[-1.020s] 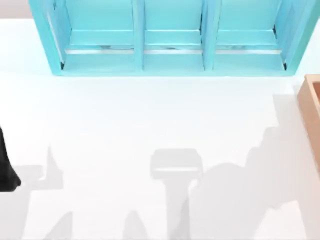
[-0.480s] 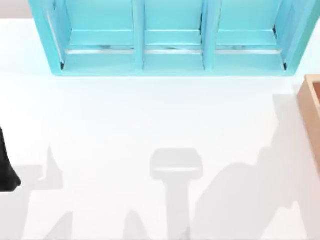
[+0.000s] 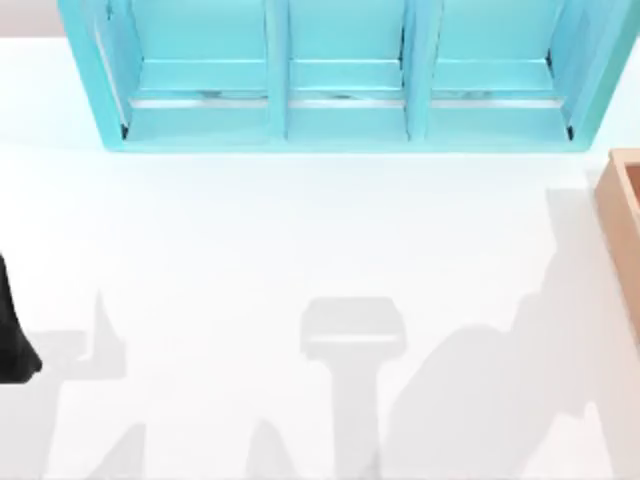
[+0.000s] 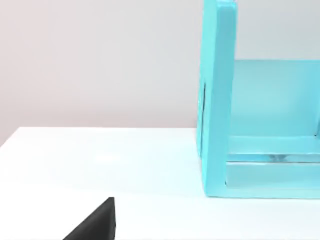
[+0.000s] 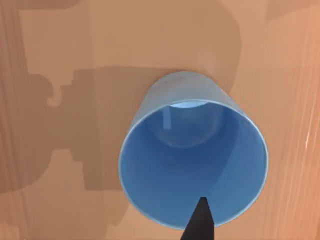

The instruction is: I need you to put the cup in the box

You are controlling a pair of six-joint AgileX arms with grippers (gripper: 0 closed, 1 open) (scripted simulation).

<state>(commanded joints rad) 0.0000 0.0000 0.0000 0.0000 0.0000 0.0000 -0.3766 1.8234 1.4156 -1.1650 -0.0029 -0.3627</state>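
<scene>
Right claw: in our right wrist view one dark fingertip of it reaches inside the rim of the small plain blue cup; we cannot tell whether the fingers are spread or pressed on the cup wall.
Cup: round-rimmed, slightly tapered, without a handle, its mouth open toward our right wrist camera and its pale bottom visible inside; the orange-brown inner surface of the tan wooden box lies behind and all around it, and we cannot tell whether the cup rests on that surface or hangs just above it.
Box: in the top view its thick tan wall shows at the 3 o'clock edge of the white counter, with a strip of darker inside next to it.
Left claw: a black wedge of it sits low over the counter in our left wrist view; we cannot tell how its fingers stand.
Left arm: parked at the 9 o'clock edge of the counter in the top view.
Shelf unit: big, turquoise, three compartments side by side, standing at 12 o'clock on the counter, well apart from the left arm and near the box's far corner.
</scene>
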